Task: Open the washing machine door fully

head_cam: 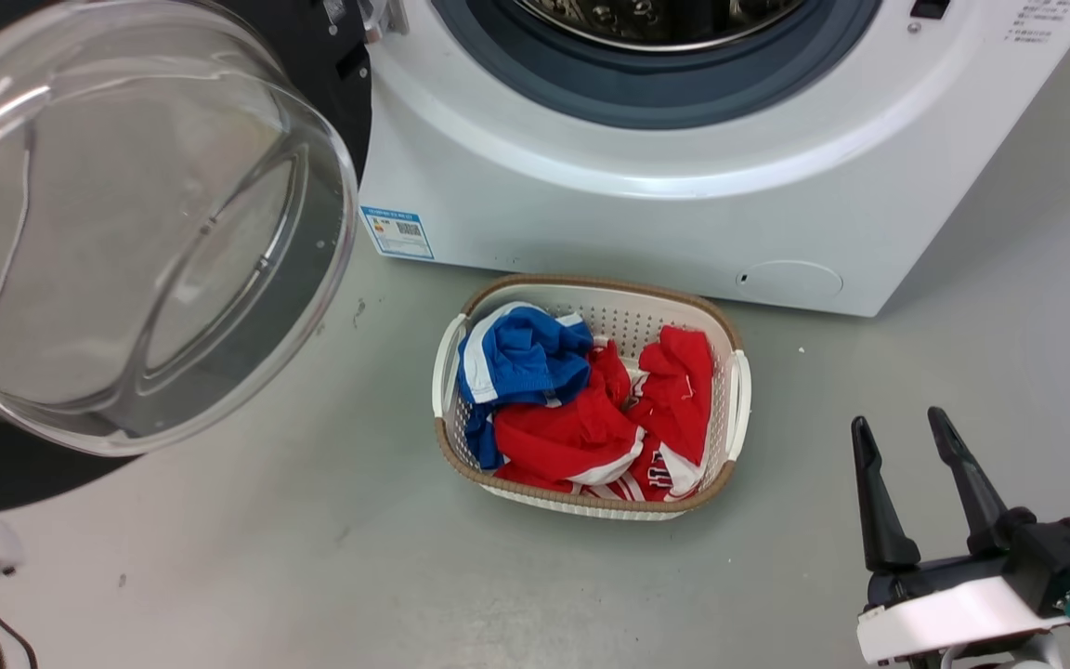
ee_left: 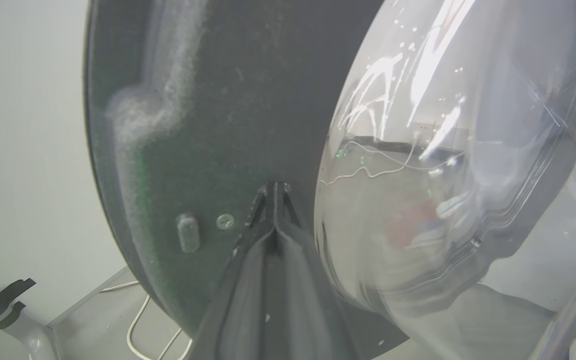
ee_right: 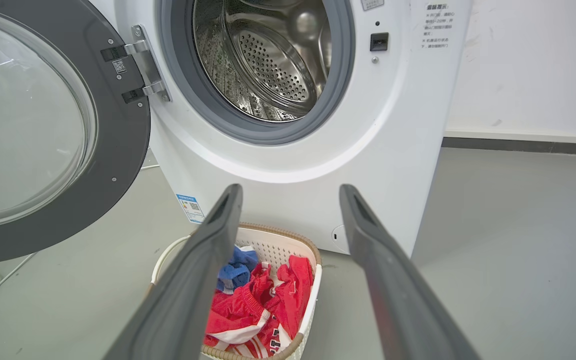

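My left gripper (ee_left: 275,186) is closed, its two dark fingers pressed together with nothing between them. The tips sit at the door (ee_left: 208,125)'s matte grey inner face, just beside the bowl (ee_left: 443,175); I cannot tell whether they touch. That wrist view gives me a screw (ee_left: 225,221) and a small raised nub (ee_left: 188,232) next to the tips, and a white cable (ee_left: 138,320) on the floor beyond the door's edge.

From the head, the door (head_cam: 345,84) stands swung out at the machine (head_cam: 684,214)'s left, its clear, rounded bowl (head_cam: 126,232) bulging toward the camera.

The right wrist view adds the chrome hinge (ee_right: 143,65), the grey rubber ring (ee_right: 340,75) and the perforated steel drum (ee_right: 268,65).

A white slotted basket (head_cam: 591,283) with a brown woven rim stands on the grey floor (head_cam: 312,557) before the machine, filled with crumpled red and blue clothes (head_cam: 581,418).

My right gripper (head_cam: 899,420) hangs wide open and empty, near the basket's right side and apart from it.
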You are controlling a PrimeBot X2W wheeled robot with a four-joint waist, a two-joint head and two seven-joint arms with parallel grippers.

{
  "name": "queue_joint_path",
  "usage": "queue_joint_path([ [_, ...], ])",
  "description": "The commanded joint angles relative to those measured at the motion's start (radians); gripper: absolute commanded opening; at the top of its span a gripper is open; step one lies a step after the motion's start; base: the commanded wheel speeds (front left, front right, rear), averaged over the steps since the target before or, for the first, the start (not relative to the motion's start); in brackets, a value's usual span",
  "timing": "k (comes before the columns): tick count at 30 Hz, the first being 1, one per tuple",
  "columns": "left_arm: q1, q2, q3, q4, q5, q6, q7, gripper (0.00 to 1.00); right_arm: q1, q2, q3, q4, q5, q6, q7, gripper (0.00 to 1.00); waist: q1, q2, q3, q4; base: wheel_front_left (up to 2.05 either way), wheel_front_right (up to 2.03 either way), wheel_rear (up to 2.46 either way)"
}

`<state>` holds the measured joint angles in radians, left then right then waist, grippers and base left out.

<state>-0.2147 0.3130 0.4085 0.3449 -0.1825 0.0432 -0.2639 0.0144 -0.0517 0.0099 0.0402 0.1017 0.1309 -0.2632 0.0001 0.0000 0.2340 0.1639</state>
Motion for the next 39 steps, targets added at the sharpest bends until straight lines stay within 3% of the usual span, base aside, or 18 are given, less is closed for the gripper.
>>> queue_joint_path([
  [1, -0.029, 0.017, 0.015, 0.015, -0.006, -0.003, -0.001, 0.0, -0.017, 0.003, -0.002, -0.003, -0.006, 0.0, -0.002, 1.0, -0.0001, 0.0, 0.011, -0.001, 0.0, 0.0, 0.0],
  [7, -0.1, 0.054, 0.058, 0.1, -0.012, -0.013, -0.001, 0.0, -0.037, 0.003, -0.001, -0.003, -0.012, 0.0, -0.002, 1.0, -0.0001, 0.0, 0.038, -0.005, 0.0, 0.0, 0.0],
  [15, -0.18, 0.121, 0.107, 0.241, -0.018, -0.059, -0.001, 0.0, -0.052, 0.003, 0.001, 0.0, -0.02, 0.0, -0.002, 1.0, -0.0001, 0.0, 0.06, -0.019, 0.0, 0.0, 0.0],
  [23, -0.223, 0.143, 0.129, 0.319, 0.001, -0.094, -0.001, 0.0, -0.058, 0.003, -0.003, 0.005, -0.024, 0.0, -0.002, 1.0, -0.0001, 0.0, 0.062, -0.024, 0.0, 0.0, 0.0],
  [31, -0.181, 0.105, 0.144, 0.305, 0.039, -0.11, -0.002, 0.0, -0.024, 0.003, -0.007, 0.015, -0.01, 0.0, -0.002, 1.0, -0.0001, 0.0, 0.009, -0.019, 0.0, 0.0, 0.0],
  [39, -0.093, 0.051, 0.155, 0.206, 0.083, -0.125, -0.002, 0.0, 0.012, 0.003, 0.008, 0.026, 0.01, 0.0, -0.002, 1.0, -0.0001, 0.0, -0.087, -0.018, 0.0, 0.0, 0.0],
])
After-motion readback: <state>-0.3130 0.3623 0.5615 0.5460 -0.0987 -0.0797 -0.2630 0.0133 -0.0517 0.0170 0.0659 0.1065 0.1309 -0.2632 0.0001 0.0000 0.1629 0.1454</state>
